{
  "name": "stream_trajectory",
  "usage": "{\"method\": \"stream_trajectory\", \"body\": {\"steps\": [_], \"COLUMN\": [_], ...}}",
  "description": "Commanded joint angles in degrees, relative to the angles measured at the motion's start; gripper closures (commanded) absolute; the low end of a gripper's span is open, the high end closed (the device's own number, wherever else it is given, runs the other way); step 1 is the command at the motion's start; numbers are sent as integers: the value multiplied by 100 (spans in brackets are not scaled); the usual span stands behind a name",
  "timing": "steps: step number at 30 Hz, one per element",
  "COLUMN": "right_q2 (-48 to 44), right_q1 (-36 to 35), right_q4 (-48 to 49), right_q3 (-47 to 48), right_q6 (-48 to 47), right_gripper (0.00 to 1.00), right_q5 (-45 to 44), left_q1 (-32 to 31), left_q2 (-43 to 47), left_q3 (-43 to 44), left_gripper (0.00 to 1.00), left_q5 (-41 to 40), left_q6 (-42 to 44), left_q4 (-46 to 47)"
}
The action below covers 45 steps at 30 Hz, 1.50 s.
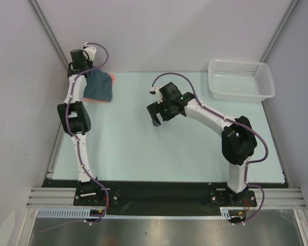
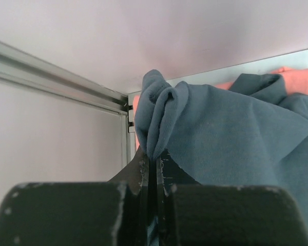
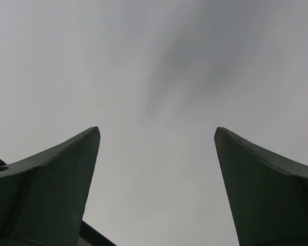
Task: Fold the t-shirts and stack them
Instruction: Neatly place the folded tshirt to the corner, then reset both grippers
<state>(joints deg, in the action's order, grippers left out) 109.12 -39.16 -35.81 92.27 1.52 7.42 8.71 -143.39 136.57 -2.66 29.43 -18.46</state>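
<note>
The left gripper has its jaws pressed together on a bunched fold of the dark slate blue-grey t-shirt. The cloth rises from the pinch in a rounded ridge and spreads out to the right. This shirt lies at the far-left corner of the pale green table, close to the side wall. It sits on top of the salmon-pink t-shirt, which shows only as a thin border along the right and near edges (in the left wrist view it peeks out behind the blue cloth). The right gripper hangs over the middle of the table, well apart from both shirts. Its jaws are spread wide with nothing between them. A white plastic mesh basket stands at the far-right corner.
</note>
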Motion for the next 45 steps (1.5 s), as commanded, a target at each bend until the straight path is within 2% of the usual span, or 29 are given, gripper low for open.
{"method": "stream_trajectory", "body": {"steps": [1,6,8,10,13,14,15,16,19,20,23,26,28,29,30,31,32,33,35,36,37,38,39,40,41,42,45], "right_q2": [100,171,180,206,162,145,58,-4,-338,-478,-1049,-1892,-2481,-3136,-3482,-3816,-4568,-4932,-6123,-6583,-6971,-7340,-8135,-8491,-8878,-9491,-10628], "right_q1": [-74,-92,-110,-92,-92,-83,-83,-75,-83,-75,-39,39,171,215,268,364,426,461,531,541,549,593,602,620,620,628,637], "right_q4": [-40,-66,-57,-66,-93,-101,-93,-66,4,56,275,732,1249,1435,1628,1952,2103,2235,2526,2544,2518,2466,2404,2369,2299,2202,1528], "right_q3": [353,415,441,467,433,406,371,310,-24,-242,-647,-1455,-2333,-2632,-3018,-3666,-4046,-4642,-5260,-5515,-6057,-6280,-6544,-6990,-7221,-7406,-8074], "right_q6": [59,68,59,50,94,129,182,208,331,375,665,1138,1707,1911,2114,2368,2814,3080,3833,4117,4433,5054,5277,5541,5761,6189,6939], "right_gripper": [0,0,0,0,0,0,0,0,0,0,0,0,0,0,0,0,0,0,0,0,0,0,0,0,0,0,0], "right_q5": [14,23,23,31,49,66,84,84,102,110,215,269,286,278,269,173,120,50,-257,-380,-643,-715,-742,-742,-742,-742,-742], "left_q1": [140,184,184,184,184,184,175,166,157,140,17,-334,-817,-1036,-1377,-1563,-1748,-2159,-2618,-3029,-3224,-3383,-3654,-3762,-3989,-4087,-4482], "left_q2": [-48,-119,-145,-154,-136,-119,-75,-40,215,302,724,1461,2406,2821,3191,3560,4382,4738,5868,6302,6671,7049,7897,8315,8832,9716,11829], "left_q3": [423,449,432,423,361,361,353,326,221,212,81,-620,-1866,-2341,-3285,-3782,-4240,-5140,-5998,-6916,-7421,-7939,-8989,-9547,-10101,-11055,-12406], "left_gripper": [99,100,100,100,65,47,36,21,4,2,0,0,0,0,0,0,0,0,0,0,0,0,0,0,0,0,0], "left_q5": [222,468,284,-241,-821,-990,-1157,-1350,-1869,-2288,-2424,-2257,-2187,-2039,-1550,-1319,-1082,-766,-527,-360,137,256,500,781,923,960,802], "left_q6": [-253,-455,-560,-745,-895,-939,-965,-965,-1062,-1097,-1359,-1659,-1808,-2218,-2492,-2782,-3368,-3609,-4396,-4733,-5093,-5810,-6226,-6665,-7496,-7861,-8865], "left_q4": [334,369,439,641,826,818,826,852,897,870,634,492,658,781,852,914,1019,1054,1107,1186,1326,1675,1818,2133,2728,2934,3103]}}
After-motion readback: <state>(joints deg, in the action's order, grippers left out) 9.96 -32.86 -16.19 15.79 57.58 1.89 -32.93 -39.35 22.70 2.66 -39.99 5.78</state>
